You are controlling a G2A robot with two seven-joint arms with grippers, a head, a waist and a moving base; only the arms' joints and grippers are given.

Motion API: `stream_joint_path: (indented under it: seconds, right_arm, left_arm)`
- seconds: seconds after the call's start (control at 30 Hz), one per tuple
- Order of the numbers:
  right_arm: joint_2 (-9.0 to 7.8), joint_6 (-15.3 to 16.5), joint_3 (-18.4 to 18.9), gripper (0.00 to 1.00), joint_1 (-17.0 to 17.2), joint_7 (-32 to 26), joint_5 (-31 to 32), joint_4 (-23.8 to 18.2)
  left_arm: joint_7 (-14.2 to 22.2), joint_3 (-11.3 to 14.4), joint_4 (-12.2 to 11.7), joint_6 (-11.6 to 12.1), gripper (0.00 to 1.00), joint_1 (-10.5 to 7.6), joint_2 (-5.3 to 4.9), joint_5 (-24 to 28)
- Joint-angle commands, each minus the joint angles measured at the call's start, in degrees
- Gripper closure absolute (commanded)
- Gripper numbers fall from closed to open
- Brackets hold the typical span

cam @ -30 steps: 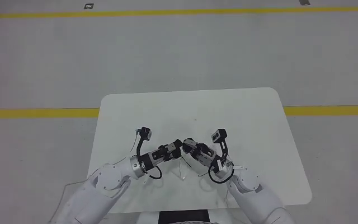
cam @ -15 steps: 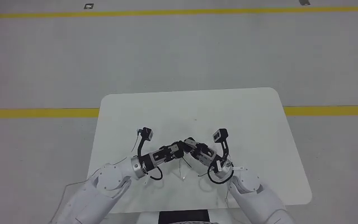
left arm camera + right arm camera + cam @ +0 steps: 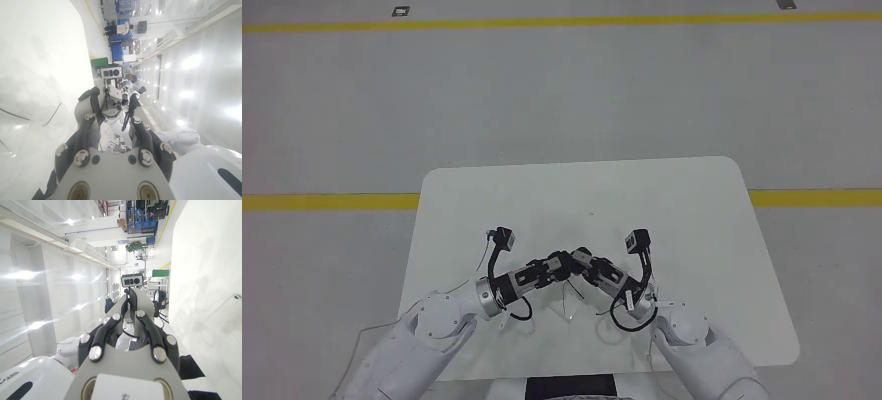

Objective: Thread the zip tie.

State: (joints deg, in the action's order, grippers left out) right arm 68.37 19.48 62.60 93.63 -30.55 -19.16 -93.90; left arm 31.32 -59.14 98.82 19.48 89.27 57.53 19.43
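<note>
Zip tie (image 3: pixel 100 144) seems the thin dark strand lying lengthwise between half-open fingers of left gripper (image 3: pixel 113 94); right gripper (image 3: pixel 130 294) nearly clenched, we can't tell on what.

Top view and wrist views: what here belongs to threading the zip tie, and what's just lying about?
Job: left gripper, right gripper, and what looks like the zip tie between them.
Lying about: loose dark strands on the table, clear panel.
</note>
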Motion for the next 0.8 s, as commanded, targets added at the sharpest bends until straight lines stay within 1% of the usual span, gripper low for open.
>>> stream_joint_path:
  seconds: [0.0, 0.47, 0.77]
  right_arm:
    - [0.02, 0.0, 0.0, 1.0, 0.0, 0.2, 0.6, -0.1]
    - [0.09, 0.0, 0.6, 1.0, 0.1, 1.3, 4.4, -0.2]
    - [0.14, 0.0, 0.7, 1.0, 0.2, 1.1, 5.5, -0.4]
  left_arm:
    - [0.0, 0.0, -0.2, 0.0, 0.69, -0.05, 0.02, 0.0]
    - [-0.4, 0.1, -1.0, -0.1, 0.8, -0.48, 0.11, 0.3]
    - [-0.4, 0.4, -1.3, -0.4, 0.84, -0.82, 0.21, 0.2]
